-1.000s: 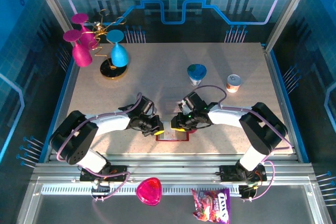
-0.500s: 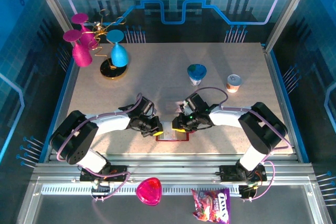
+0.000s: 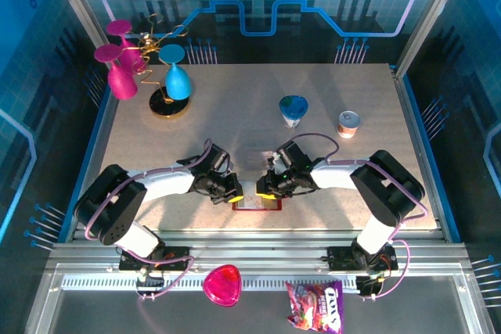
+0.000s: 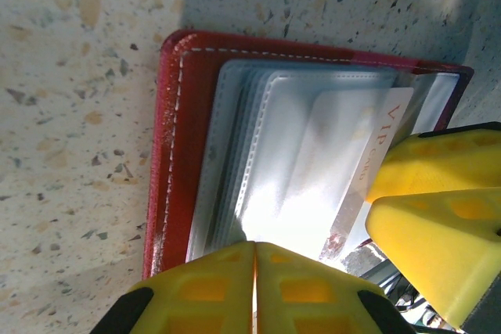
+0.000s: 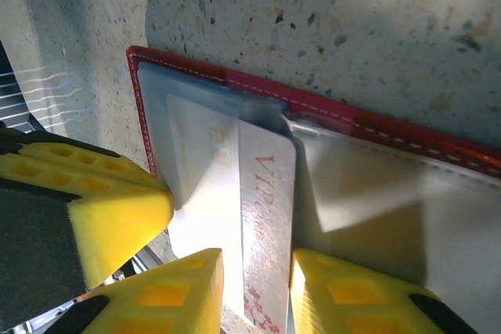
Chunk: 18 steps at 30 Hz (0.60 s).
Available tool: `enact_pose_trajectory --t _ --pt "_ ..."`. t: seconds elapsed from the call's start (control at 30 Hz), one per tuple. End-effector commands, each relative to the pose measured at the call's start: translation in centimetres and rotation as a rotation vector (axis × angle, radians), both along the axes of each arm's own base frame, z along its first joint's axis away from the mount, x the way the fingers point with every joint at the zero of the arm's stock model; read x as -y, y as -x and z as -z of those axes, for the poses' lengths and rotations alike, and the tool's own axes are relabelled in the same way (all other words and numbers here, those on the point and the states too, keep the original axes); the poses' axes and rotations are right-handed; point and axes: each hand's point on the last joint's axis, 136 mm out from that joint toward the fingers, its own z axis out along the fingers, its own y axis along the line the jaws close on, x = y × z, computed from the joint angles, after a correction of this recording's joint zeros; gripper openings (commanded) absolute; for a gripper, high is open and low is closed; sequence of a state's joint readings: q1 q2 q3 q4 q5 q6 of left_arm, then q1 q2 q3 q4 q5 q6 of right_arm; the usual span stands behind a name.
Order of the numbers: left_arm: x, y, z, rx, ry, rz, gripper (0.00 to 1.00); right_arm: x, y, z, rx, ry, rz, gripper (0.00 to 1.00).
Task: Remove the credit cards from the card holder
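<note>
My right end effector (image 5: pixel 258 278) straddles the pale card (image 5: pixel 266 193), jaws narrow; gripped or not, I cannot tell. It runs twelve-to-six, its six o'clock end toward me and its head inside the card holder (image 5: pixel 376 127) on the counter (image 5: pixel 352 21). My left end effector (image 4: pixel 254 271), fully closed, pins the holder.

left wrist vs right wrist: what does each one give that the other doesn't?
Left wrist: left gripper shut, tips at the wallet's stacked clear pockets, stitched edge in full. Right wrist: right gripper with a finger on either side of the pale VIP card, which sticks partway out of its pocket. Both: red wallet, VIP card, speckled table.
</note>
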<state>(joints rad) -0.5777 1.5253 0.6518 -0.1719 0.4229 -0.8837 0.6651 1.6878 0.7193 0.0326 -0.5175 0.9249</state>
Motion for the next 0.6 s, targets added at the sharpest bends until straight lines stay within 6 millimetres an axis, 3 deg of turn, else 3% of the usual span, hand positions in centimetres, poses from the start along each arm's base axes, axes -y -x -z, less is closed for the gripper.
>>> enact_pose_trajectory --t 0.0,0.57 --pt "-0.64 0.32 0.8 -0.026 -0.033 -0.001 0.08 0.11 0.08 0.28 -0.023 -0.019 0.008 0.26" --pt "-0.66 0.41 0.86 -0.029 -0.035 0.002 0.08 0.38 -0.04 -0.1 -0.01 -0.024 0.012 0.1"
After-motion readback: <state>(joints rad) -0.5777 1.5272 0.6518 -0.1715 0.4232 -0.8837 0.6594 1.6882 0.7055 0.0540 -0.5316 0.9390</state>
